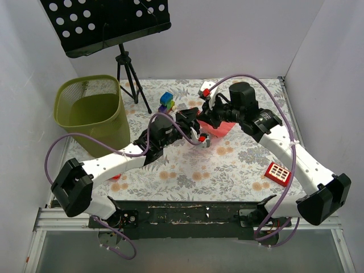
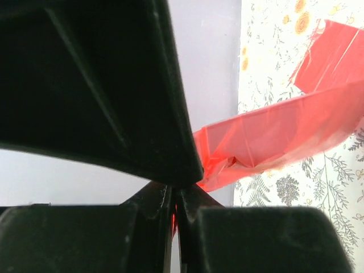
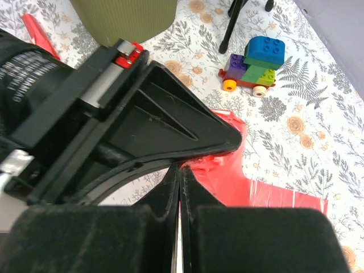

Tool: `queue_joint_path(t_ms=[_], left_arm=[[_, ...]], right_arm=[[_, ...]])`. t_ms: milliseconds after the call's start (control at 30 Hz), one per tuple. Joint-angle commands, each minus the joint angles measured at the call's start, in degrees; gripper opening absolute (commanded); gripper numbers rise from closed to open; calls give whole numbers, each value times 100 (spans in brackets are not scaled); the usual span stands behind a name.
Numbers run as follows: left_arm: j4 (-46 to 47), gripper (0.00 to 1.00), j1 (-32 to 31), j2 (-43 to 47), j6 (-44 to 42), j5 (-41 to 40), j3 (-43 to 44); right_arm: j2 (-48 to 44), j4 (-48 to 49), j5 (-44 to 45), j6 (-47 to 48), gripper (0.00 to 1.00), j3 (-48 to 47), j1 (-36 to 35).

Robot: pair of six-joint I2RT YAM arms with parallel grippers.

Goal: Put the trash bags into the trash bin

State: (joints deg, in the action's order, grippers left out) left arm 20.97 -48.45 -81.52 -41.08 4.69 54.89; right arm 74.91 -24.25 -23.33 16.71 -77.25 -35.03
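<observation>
- Nearest the arm bases, a red block with white squares lies on the floral bench beside the right arm. It is not part of the task and is well apart from the work.
- Both arms reach inward and meet over the middle of the bench, tip to tip. I judge this a two-handed hold meant to spread or lift thin film that one gripper alone would only crumple.
- The left gripper is closed. A sliver of red shows in the slit between its fingers, so it appears to be pinching a corner of the trash bag.
- The right gripper is closed too. Red film runs right up to its tips, but I cannot tell whether any of it is clamped.
- The bag hangs in the air at the two grippers, well above the bench, part folded, with one band pulled up toward the left gripper's pinch.
- A little farther off sits a small toy of coloured bricks, clear of the bag.
- The trash bin stands upright at the far left, mouth up, well apart from the bag, which is not yet in it; I judge the carry leftward is still to come.
- Behind the bin, a black perforated music stand rises on its tripod.
</observation>
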Motion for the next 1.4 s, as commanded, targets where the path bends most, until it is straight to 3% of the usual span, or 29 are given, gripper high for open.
queue_joint_path(t_ms=[0, 233, 533, 933, 1233, 1367], left_arm=[[21, 0, -51, 566, 21, 559, -101], [-269, 0, -51, 655, 56, 516, -189], [-445, 0, -42, 197, 153, -205, -154], [-181, 0, -42, 435, 249, 76, 39], [-489, 0, -42, 329, 408, -249, -171], [-427, 0, -51, 619, 443, 58, -234]], right_arm=[[163, 482, 39, 367, 1, 140, -57], [375, 509, 110, 579, 1, -9, 22], [103, 254, -111, 297, 1, -528, 4], [243, 413, 75, 807, 1, 325, 163], [199, 421, -242, 193, 1, -386, 163], [374, 456, -31, 455, 1, -458, 180]])
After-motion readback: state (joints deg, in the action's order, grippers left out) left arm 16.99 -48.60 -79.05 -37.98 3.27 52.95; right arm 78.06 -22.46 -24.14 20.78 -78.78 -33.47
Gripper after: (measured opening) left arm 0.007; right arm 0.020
